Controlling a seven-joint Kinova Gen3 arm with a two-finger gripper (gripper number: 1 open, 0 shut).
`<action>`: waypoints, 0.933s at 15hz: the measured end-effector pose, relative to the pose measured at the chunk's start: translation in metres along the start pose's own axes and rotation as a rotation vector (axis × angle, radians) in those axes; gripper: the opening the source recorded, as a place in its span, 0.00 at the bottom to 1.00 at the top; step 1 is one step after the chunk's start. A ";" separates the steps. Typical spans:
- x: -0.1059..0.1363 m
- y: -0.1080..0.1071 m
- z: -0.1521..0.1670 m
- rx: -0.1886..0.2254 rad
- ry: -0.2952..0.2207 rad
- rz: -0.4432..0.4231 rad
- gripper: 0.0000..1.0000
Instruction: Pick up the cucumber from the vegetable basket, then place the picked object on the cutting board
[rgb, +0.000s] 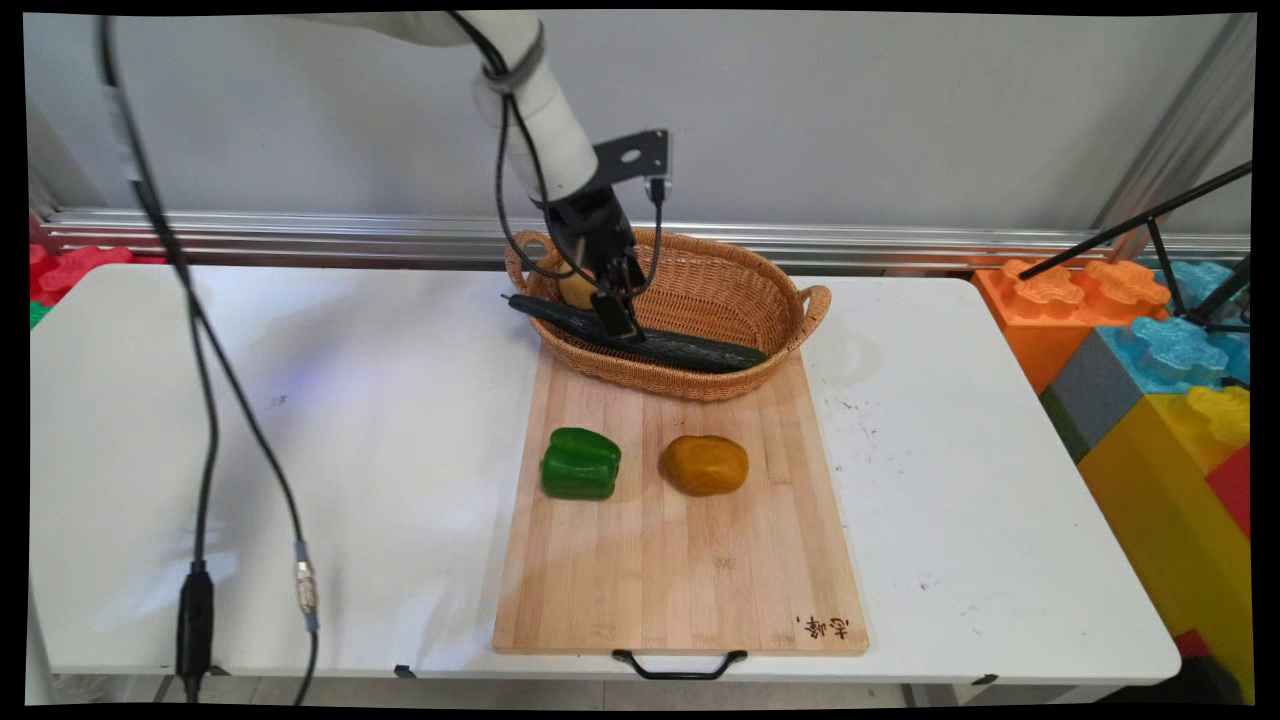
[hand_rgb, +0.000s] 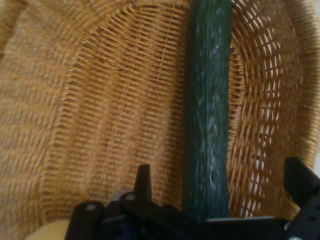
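Straddling cucumber (hand_rgb: 207, 115), hand (hand_rgb: 220, 187) spread

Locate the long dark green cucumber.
Main view: the long dark green cucumber lies across the woven wicker basket, between the gripper fingers, beyond the wooden cutting board.

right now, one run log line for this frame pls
end effector: open, astride cucumber | cucumber: lying across basket | board: green pepper, potato

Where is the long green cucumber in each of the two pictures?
Main view: the cucumber lies across the near rim of the wicker basket, under the gripper.
Hand view: the cucumber runs top to bottom, right of centre.
Shared landmark: the basket's weave.
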 end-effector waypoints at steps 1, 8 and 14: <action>0.000 -0.006 0.010 -0.021 -0.002 0.001 1.00; 0.002 -0.038 0.063 -0.106 -0.004 0.014 1.00; 0.005 -0.046 0.078 -0.148 0.010 0.023 0.00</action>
